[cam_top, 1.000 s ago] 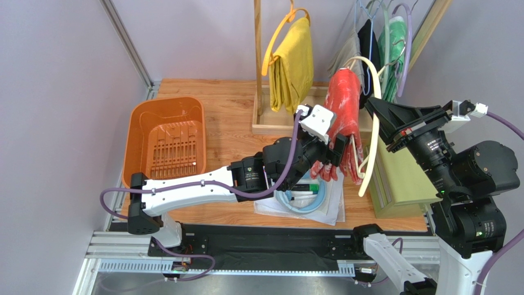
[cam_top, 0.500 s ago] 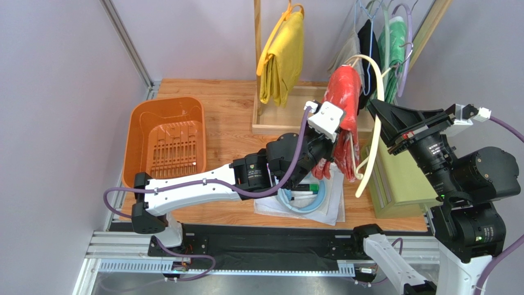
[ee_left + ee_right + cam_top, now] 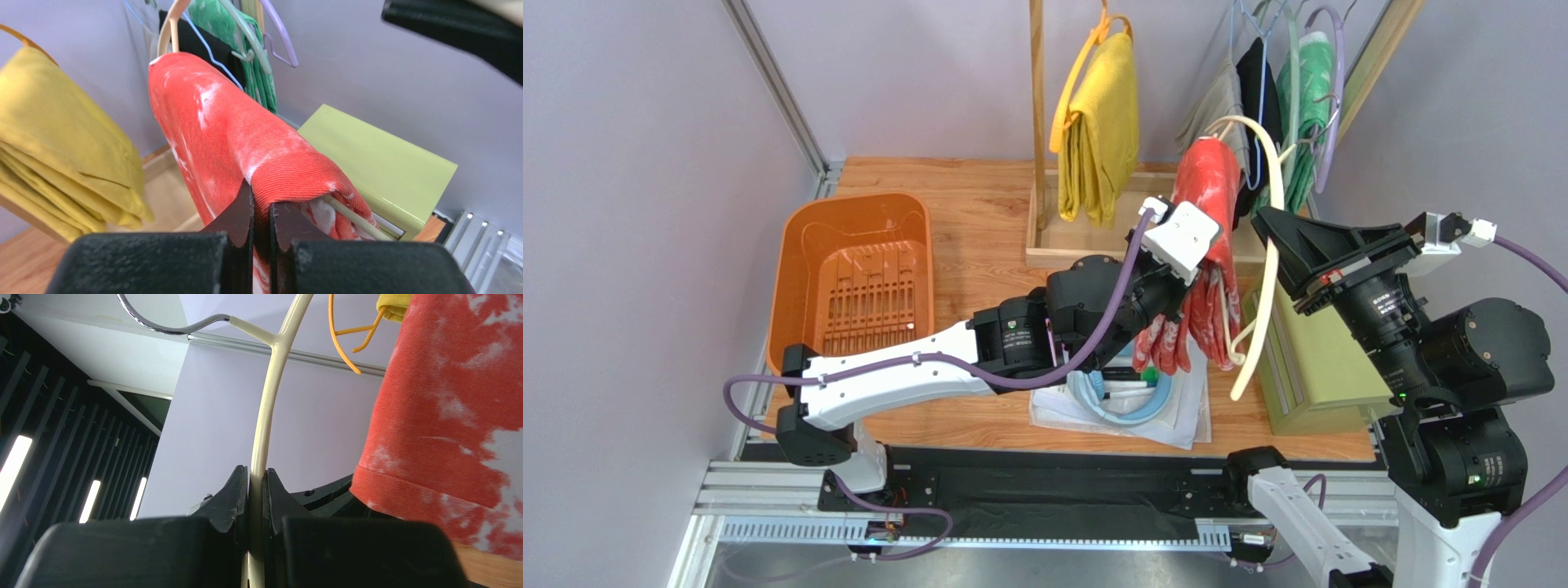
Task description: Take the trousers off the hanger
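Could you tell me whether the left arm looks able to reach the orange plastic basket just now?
Probably yes: the basket lies open beside the arm, nothing between. But the left gripper is shut on the red-orange floral trousers.

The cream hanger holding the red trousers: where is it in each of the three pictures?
Top external: hanger, a pale arc right of centre.
Left wrist: hanger, a thin bar poking out under the fabric, lower right; its neck at the top left.
Right wrist: hanger, a stem up the middle.
Shared landmark: the trousers draped on it.
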Robot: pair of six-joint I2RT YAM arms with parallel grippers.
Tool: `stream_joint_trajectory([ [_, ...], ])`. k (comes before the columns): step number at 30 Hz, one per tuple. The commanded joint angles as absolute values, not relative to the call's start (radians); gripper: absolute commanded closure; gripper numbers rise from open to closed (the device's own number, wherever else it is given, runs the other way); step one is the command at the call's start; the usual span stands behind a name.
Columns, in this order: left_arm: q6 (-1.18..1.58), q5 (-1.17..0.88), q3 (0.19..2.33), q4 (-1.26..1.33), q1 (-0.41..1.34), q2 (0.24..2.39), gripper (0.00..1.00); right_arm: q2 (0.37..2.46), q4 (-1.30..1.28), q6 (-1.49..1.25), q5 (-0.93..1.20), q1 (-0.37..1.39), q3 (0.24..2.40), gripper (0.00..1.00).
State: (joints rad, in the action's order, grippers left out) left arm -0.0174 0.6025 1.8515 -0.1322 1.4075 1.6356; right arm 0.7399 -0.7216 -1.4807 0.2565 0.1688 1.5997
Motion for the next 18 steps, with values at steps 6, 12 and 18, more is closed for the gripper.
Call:
stream_joint_trajectory([
  [6, -0.293, 0.627, 2.009, -0.021, 1.456, 1.559, 1.00, 0.693, -0.701, -1.368, 0.268, 0.170, 1.534, 1.00],
  [12, -0.324, 0.600, 2.071, -0.057, 1.460, 1.557, 1.00, 0.654, -0.741, -1.322, 0.262, 0.170, 1.470, 1.00],
  [18, -0.331, 0.595, 2.114, -0.100, 1.460, 1.551, 1.00, 0.624, -0.752, -1.296, 0.278, 0.170, 1.402, 1.00],
])
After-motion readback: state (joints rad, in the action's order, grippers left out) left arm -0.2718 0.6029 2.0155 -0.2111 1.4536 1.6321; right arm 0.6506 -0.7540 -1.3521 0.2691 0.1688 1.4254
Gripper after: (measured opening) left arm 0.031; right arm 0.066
